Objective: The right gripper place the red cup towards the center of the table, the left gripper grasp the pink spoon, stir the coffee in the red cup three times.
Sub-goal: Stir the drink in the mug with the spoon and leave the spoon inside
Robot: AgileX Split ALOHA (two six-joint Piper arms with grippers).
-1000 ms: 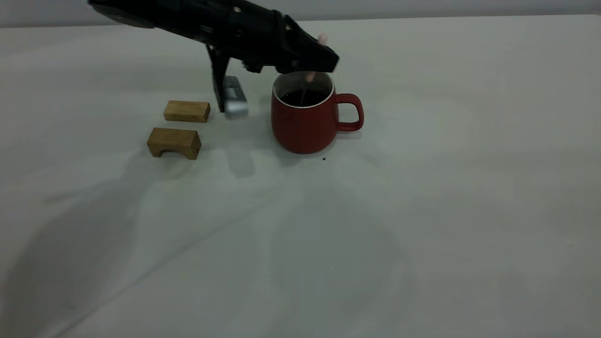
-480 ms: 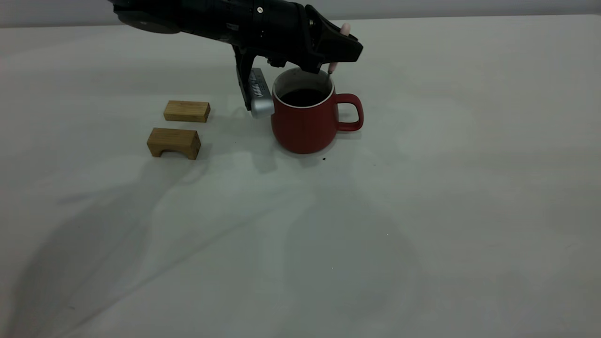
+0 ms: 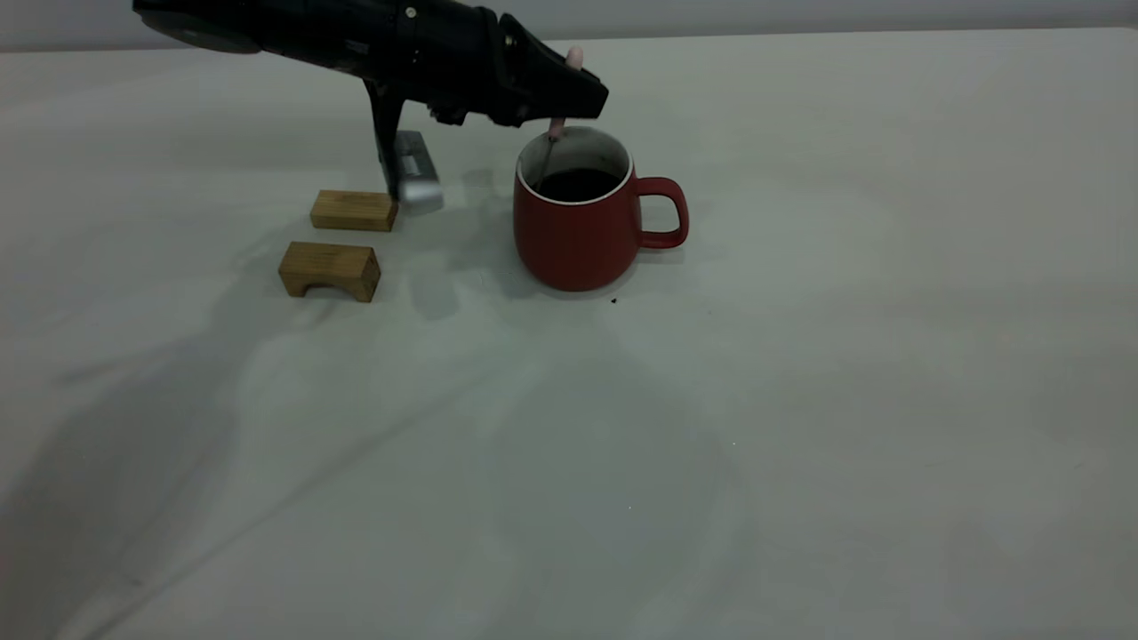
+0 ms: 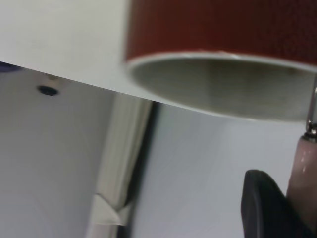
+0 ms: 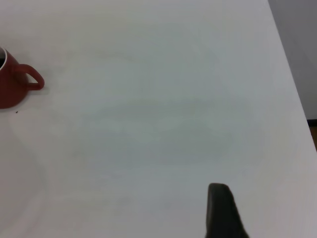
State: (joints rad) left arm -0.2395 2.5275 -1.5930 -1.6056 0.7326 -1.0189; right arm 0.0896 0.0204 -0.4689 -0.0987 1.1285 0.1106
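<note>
The red cup (image 3: pixel 578 236) stands upright on the table (image 3: pixel 800 373), handle to the right, with dark coffee (image 3: pixel 578 184) inside. My left gripper (image 3: pixel 569 93) hovers just over the cup's left rim, shut on the pink spoon (image 3: pixel 556 129). The spoon's pink end sticks up above the claw, and its metal neck runs down along the cup's inner left wall into the coffee. The left wrist view shows the cup's rim (image 4: pixel 223 59) close up and the spoon's handle (image 4: pixel 303 168) against a black finger (image 4: pixel 262 208). My right gripper (image 5: pixel 220 210) is parked far to the right of the cup (image 5: pixel 11 87).
Two small wooden blocks (image 3: pixel 354 211) (image 3: pixel 330 270) lie to the left of the cup, the nearer one arch-shaped. The left arm's silver piece (image 3: pixel 416 173) hangs low beside the far block. The table's right edge (image 5: pixel 292 99) shows in the right wrist view.
The left gripper has swung with the spoon from the cup's right rim to its left rim. One second ago it was over the cup's middle. The cup has not moved.
</note>
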